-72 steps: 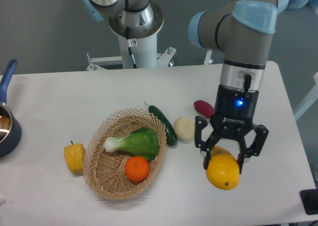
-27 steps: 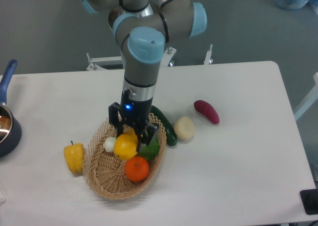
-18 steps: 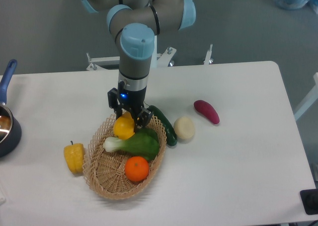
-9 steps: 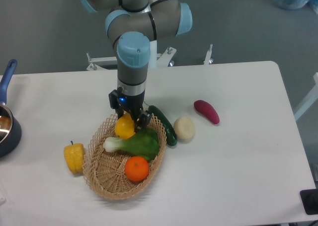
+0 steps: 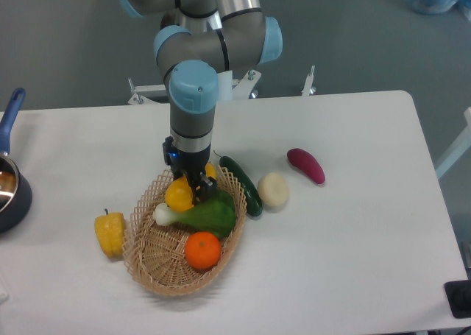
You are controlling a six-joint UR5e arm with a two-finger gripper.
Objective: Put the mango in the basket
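Note:
The yellow-orange mango [image 5: 179, 194] sits low in the far end of the tan wicker basket [image 5: 140, 265], next to the white stalk of a green bok choy [image 5: 210, 212]. My gripper [image 5: 190, 182] points straight down over the basket's far rim and is shut on the mango. Its dark fingers cover the middle of the fruit, and yellow shows on both sides of them. A round orange [image 5: 202, 250] lies in the near part of the basket.
A yellow bell pepper [image 5: 110, 233] stands left of the basket. A dark green cucumber [image 5: 243, 185], a pale potato [image 5: 272, 190] and a purple eggplant [image 5: 305, 165] lie to its right. A blue-handled pot [image 5: 9, 188] is at the left table edge.
My gripper carried the mango from the table's right side to the basket's far end, and in the last half second it sank a little lower into the basket.

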